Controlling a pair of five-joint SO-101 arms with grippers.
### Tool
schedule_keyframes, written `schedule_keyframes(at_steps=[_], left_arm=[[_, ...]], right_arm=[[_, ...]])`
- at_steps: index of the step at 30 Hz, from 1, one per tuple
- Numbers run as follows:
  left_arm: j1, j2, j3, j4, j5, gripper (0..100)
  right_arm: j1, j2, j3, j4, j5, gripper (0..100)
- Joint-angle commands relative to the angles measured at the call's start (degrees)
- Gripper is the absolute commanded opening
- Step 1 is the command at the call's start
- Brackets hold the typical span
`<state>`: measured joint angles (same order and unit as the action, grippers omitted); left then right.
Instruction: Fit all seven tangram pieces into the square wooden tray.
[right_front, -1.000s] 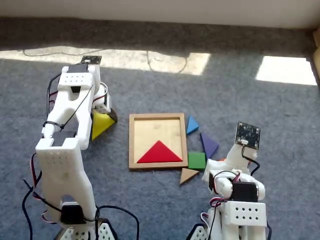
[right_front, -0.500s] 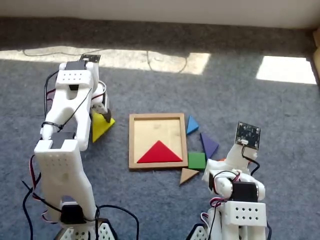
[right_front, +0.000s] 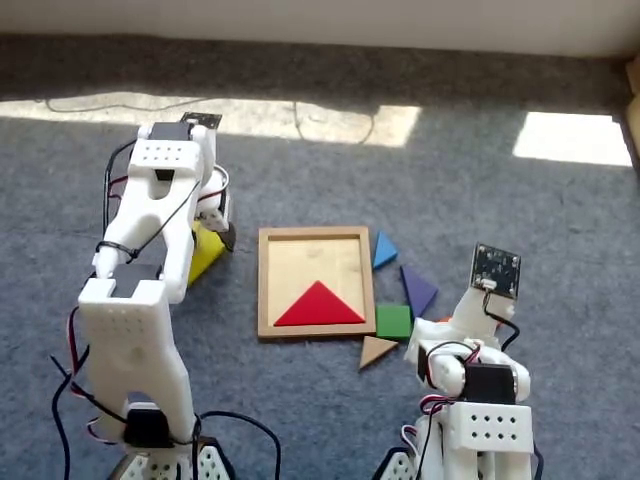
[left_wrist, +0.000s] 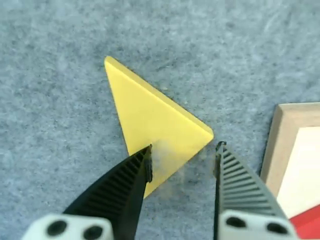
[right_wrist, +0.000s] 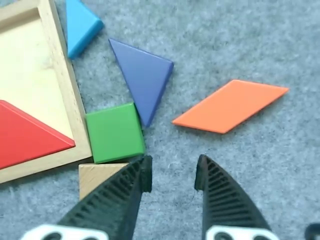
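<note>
The yellow triangle (left_wrist: 150, 115) lies flat on the carpet just left of the square wooden tray (right_front: 264, 285). My left gripper (left_wrist: 183, 150) hangs open over the triangle's corner nearest the tray, one finger above the piece and the other beyond its tip. In the tray lies a red triangle (right_front: 318, 305). Right of the tray lie a blue triangle (right_wrist: 80, 25), a purple triangle (right_wrist: 142, 75), a green square (right_wrist: 115, 132), an orange parallelogram (right_wrist: 230, 105) and a plain wooden triangle (right_front: 376, 350). My right gripper (right_wrist: 173, 165) is open over bare carpet beside the green square.
Grey carpet covers the whole work area. Sunlit patches and a thin cable (right_front: 300, 125) lie at the far side. The left arm's body (right_front: 150, 230) hides part of the yellow triangle (right_front: 205, 255) in the high view.
My left arm has swung a little to the right, toward the tray, staying over the yellow triangle. The right arm and the other pieces have not moved.
</note>
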<state>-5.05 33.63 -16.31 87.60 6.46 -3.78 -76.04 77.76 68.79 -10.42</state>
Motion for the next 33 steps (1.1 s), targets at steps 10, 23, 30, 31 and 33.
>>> schedule_keyframes(at_steps=[10,23,30,31,33], left_arm=[[-6.9,-3.21,0.4,-2.64,-0.44,32],[-0.31,0.48,4.88,-6.24,-2.29,25],[2.59,4.0,-0.4,-2.29,-2.11,17],[2.86,3.91,-0.92,-1.58,-2.02,17],[4.0,3.91,-2.95,0.7,-2.02,17]], right_arm=[[0.31,-0.48,-0.4,-1.19,0.0,14.6],[0.31,-0.48,-0.4,-1.19,0.0,14.6],[0.31,-0.48,-0.4,-1.19,0.0,14.6],[0.31,-0.48,-0.4,-1.19,0.0,14.6],[0.31,-0.48,-0.4,-1.19,0.0,14.6]])
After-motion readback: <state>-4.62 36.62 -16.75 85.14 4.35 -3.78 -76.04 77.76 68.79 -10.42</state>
